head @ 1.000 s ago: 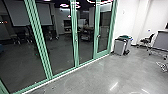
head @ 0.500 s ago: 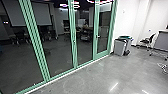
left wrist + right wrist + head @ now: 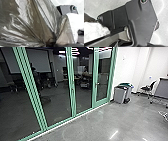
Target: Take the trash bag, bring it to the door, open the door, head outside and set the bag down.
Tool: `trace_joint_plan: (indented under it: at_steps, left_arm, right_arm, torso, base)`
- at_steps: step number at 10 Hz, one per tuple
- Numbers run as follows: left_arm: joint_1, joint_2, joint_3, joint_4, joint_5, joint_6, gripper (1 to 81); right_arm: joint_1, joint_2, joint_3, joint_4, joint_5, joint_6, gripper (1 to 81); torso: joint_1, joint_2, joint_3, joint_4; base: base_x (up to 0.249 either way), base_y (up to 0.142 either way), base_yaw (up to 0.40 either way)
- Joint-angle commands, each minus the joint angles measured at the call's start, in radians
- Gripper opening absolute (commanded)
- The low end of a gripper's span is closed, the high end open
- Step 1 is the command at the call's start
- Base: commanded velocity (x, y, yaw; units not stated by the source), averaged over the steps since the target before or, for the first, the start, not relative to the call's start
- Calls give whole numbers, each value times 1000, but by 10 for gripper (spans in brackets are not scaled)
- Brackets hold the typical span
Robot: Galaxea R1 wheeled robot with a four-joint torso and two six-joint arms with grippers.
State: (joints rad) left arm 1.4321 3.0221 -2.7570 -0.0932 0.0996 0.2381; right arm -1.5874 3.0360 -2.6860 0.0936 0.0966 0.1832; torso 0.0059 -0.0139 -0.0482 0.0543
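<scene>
In your left wrist view, the trash bag point(image 3: 28, 23) gathers into your left gripper point(image 3: 50, 43), pinched closed on it; your right gripper's state I can't tell. Your head view adds green-framed glass point(image 3: 30, 89), then a gray bin point(image 3: 120, 94). Since the earlier frame, your camera has shifted.

The supporting surface is the floor point(image 3: 100, 124): grey, glossy, marked by light streaks and faint rings. Grey bins point(image 3: 120, 95) stand upright on it, with green material point(image 3: 125, 84) at the top. Well apart from the bins, a dark chair point(image 3: 148, 87) stands near a grey-fronted bench point(image 3: 161, 89).
</scene>
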Motion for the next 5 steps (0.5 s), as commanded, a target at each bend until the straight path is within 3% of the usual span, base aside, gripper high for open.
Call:
trace_joint_plan:
  at_steps: [1, 5]
  left_arm:
    - [-54, -3, -3, 3, 60, 7, 10]
    - [-54, -5, -3, 3, 60, 7, 10]
  right_arm:
    - [36, 3, 3, 6, -58, -4, 811]
    - [36, 3, 3, 6, -58, -4, 811]
  torso:
    - [0, 0, 0, 0]
    - [0, 0, 0, 0]
  base:
    - [162, -68, 0]
    - [162, -68, 0]
